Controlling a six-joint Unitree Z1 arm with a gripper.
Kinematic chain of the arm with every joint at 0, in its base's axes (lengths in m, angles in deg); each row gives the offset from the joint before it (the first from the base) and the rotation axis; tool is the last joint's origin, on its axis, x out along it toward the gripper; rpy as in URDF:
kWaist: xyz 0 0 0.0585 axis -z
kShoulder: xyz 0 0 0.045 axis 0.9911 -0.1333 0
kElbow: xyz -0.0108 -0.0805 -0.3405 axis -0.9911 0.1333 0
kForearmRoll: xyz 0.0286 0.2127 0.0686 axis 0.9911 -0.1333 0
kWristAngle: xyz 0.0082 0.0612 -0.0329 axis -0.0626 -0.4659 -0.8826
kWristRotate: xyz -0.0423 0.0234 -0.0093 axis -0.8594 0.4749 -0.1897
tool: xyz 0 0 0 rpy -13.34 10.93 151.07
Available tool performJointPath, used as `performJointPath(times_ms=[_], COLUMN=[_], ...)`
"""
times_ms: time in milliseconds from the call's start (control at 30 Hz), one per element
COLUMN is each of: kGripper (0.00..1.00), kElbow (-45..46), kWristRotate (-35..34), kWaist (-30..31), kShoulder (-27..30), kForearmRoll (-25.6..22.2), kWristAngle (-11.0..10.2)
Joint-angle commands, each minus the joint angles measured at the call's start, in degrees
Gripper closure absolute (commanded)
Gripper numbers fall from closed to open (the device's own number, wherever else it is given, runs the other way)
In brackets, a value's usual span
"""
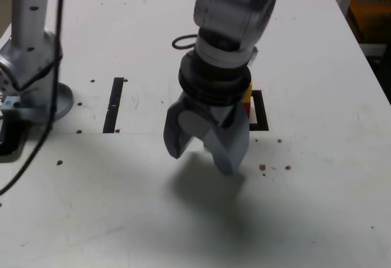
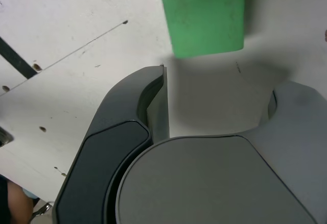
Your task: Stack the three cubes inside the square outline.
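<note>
- One green cube (image 2: 204,15) lies just ahead of the gripper (image 2: 217,106), apart from its tips.
- Jaws spread wide, empty; cube ahead of them.

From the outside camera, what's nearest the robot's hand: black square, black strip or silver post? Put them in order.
1. Black square, just right of the hand.
2. Black strip, to its left.
3. Silver post, far left.
</note>
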Motion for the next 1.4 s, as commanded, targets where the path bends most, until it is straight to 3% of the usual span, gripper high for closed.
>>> performJointPath(times_ms=[0, 600, 800, 1033, 1367], kGripper=[0.25, 0.27, 0.45, 0.66, 0.73], kElbow=[0.55, 1.62, 1.72, 1.84, 5.44], kWristRotate=[0.42, 4.48, 5.41, 5.68, 4.13], kWaist=[-0.58, -3.92, -4.53, -4.72, -4.56], kShoulder=[-0.58, -3.29, -4.01, -3.83, -0.85], kForearmRoll=[0.44, 2.28, 3.02, 3.77, 4.41], kWristAngle=[0.45, 2.0, 1.83, 0.14, -0.02])
